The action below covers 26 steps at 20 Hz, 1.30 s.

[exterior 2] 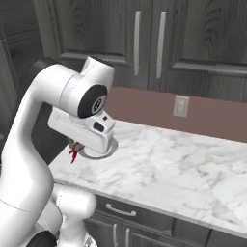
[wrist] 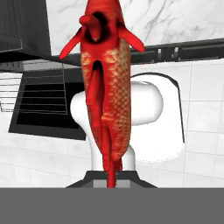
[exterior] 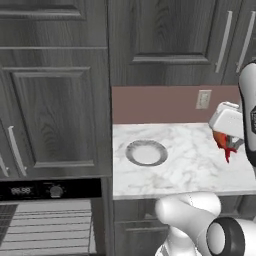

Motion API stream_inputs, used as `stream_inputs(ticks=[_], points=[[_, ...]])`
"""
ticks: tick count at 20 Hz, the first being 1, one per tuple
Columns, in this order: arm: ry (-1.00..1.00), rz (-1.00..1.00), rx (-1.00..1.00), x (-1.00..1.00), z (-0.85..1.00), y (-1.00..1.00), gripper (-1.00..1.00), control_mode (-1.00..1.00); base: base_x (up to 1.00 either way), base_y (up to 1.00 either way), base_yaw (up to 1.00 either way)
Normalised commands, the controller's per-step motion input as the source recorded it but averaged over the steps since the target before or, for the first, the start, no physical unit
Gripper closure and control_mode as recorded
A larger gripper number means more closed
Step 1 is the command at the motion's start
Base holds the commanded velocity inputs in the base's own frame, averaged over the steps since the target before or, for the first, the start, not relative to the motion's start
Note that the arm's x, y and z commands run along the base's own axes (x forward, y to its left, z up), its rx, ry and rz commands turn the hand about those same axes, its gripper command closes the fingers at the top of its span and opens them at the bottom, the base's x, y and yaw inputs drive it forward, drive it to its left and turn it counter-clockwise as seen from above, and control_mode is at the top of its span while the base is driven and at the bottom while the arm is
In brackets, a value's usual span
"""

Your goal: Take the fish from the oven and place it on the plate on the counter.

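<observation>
One gripper (exterior: 226, 145) clamped on fish (exterior: 223, 143) | fingers hidden — plate (exterior: 146, 152) apart | oven (exterior: 47, 220) cropped

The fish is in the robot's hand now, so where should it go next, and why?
Probably forward over the counter toward the plate. The gripper is shut on the fish, which hangs tail down in front of the white counter, off to the plate's right in the left base view. The plate has nothing on it, so the fish likely needs to get above it before letting go.
</observation>
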Motion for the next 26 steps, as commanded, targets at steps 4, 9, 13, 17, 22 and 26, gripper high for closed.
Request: stream_inputs(ticks=[4,9,13,17,22,26], points=[[0.00,0.00,0.00,0.00,0.00,0.00,1.00,1.00,0.54,0.00,0.00],[0.00,0.00,0.00,0.00,0.00,0.00,1.00,1.00,0.44,0.00,0.00],[0.00,0.00,0.00,0.00,0.00,0.00,1.00,1.00,0.37,0.00,0.00],[0.00,0.00,0.00,0.00,0.00,0.00,1.00,1.00,0.24,0.00,0.00],[0.00,0.00,0.00,0.00,0.00,0.00,1.00,1.00,0.01,0.00,0.00],[0.00,0.00,0.00,0.00,0.00,0.00,1.00,1.00,0.03,0.00,0.00]])
